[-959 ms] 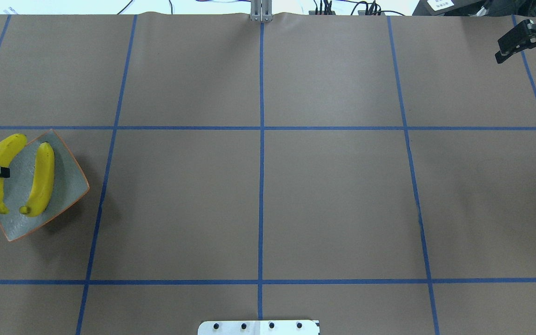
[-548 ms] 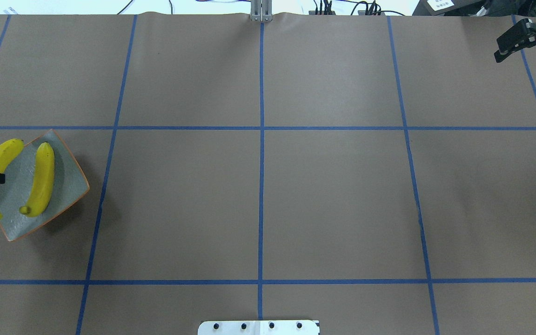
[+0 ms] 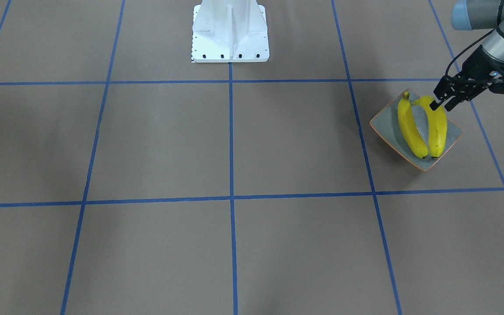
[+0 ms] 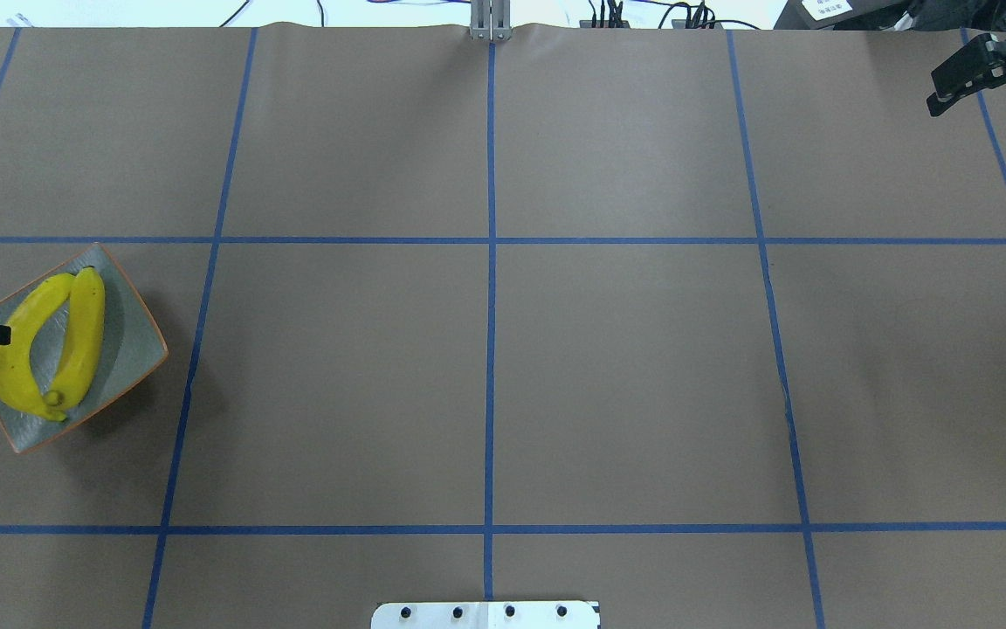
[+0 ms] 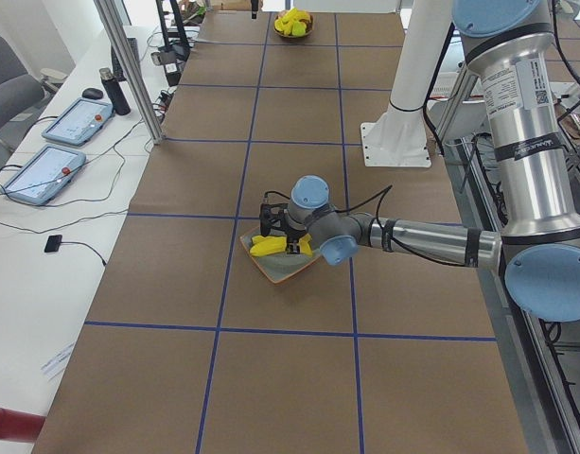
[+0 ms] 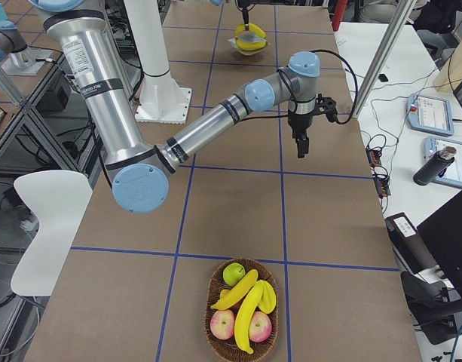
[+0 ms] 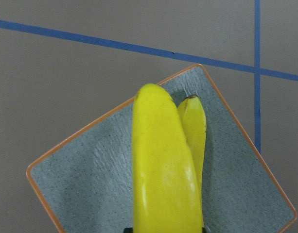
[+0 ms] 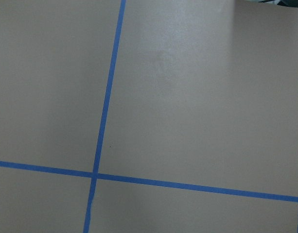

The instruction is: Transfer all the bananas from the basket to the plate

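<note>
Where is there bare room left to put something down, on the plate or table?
The table is bare between the plate and the right gripper. The plate keeps a free strip on that side, beside the two bananas; its outer side is crowded by the left gripper. The basket is packed with fruit.

The banana (image 4: 16,349) that hung out over the plate's (image 4: 132,336) outer rim a second ago, clasped across its middle by the left gripper (image 3: 442,105), now lies wholly on the plate. It has slid inward, so both its ends touch the second banana (image 4: 86,332). The left gripper has let go and drawn back to the banana's outer edge, while the right gripper (image 4: 988,80) has stayed where it was.
</note>
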